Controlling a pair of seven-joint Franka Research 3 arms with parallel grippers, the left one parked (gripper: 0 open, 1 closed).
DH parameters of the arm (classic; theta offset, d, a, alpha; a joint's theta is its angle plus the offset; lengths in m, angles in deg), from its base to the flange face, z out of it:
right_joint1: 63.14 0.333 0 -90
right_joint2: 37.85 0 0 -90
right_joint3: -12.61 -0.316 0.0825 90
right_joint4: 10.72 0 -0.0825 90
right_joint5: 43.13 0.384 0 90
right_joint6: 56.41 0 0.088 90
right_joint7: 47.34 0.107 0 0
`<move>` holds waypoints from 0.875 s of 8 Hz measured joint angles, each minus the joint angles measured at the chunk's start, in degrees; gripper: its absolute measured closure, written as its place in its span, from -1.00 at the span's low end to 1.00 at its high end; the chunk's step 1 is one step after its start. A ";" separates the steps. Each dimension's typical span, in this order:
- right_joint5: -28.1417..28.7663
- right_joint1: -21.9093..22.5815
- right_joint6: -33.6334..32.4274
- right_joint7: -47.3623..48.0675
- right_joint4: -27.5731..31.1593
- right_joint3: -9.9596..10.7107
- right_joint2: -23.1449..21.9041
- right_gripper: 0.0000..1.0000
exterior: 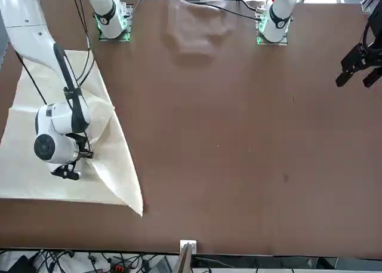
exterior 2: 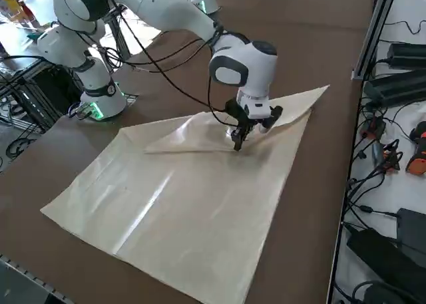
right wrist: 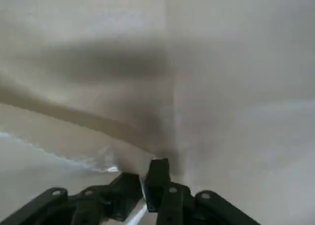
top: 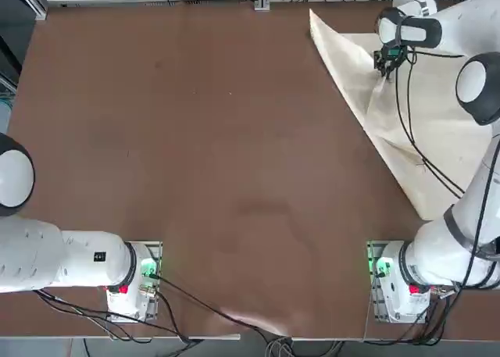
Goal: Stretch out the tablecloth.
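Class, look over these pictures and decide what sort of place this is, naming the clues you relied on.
Most likely a robotics lab or workshop. Two robot arms are bolted to a brown table, the right claw is shut on a tablecloth, and cables and power supplies lie loose beside the table.

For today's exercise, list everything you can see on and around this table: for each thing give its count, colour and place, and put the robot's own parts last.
tablecloth: one, cream-beige, on the table's far right part as the robot faces, one portion folded back over itself.
table: one, brown, mostly bare.
cables: several, black, trailing from the arm bases over the near edge.
right gripper: one, black, shut on the tablecloth at its folded flap.
right arm: one, white, reaching over the cloth.
left arm: one, white, parked at the near left.
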 joint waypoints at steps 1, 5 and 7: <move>0.00 -0.11 0.28 -0.55 0.00 0.00 0.14 0.85; -0.01 -0.33 1.32 -2.91 -0.02 0.00 0.60 0.79; 0.00 -0.38 1.39 -2.96 -0.07 0.00 0.61 0.14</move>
